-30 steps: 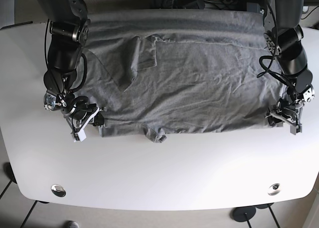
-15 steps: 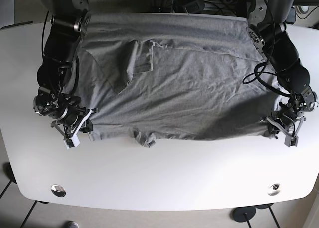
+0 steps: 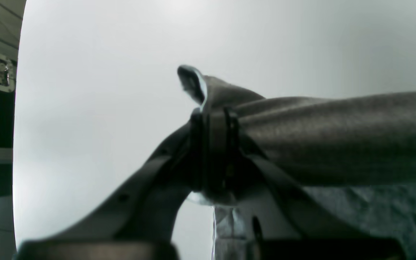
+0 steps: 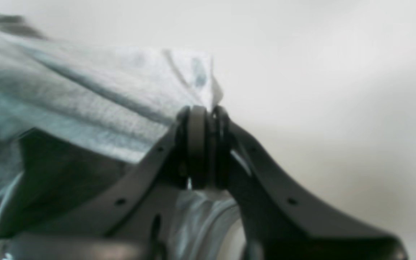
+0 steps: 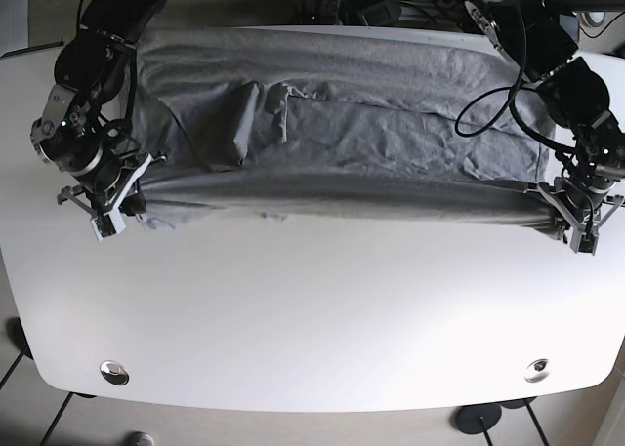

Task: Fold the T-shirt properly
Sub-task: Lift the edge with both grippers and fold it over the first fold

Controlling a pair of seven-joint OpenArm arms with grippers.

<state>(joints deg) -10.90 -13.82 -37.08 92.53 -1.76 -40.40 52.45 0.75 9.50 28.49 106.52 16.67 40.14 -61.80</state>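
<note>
Lifted and carried back since half a second ago: near hem of the T-shirt (image 5: 342,124), then lying flat across the middle of the table (image 5: 312,319), now raised off it and stretched taut as a dark band between both grippers.

Nearest, at 6 o'clock in the base view: bare white tabletop, two round metal fittings near its front corners, nothing on it.

Farther up, at 9 o'clock: right gripper (image 5: 115,200), clamped on the hem corner; seen from its wrist camera as the right gripper (image 4: 203,119) with jaws pressed together and a pale tuft of cloth poking out above. At 3 o'clock: left gripper (image 5: 571,220), likewise pinched on the other corner; from its wrist camera, left gripper (image 3: 213,119) closed with a grey fold standing proud above the pads.

Farthest, toward 12 o'clock: rest of the shirt spread wrinkled across the far half of the table, one sleeve folded inward around 11 o'clock.

Judged step: bringing the bottom hem over toward the collar. To do well: keep both corners level and the span tight, travel at matched pace, hold height enough to clear the wrinkles, lay edge square on the far edge before letting go. Main risk: sagging middle dragging and bunching cloth beneath.
</note>
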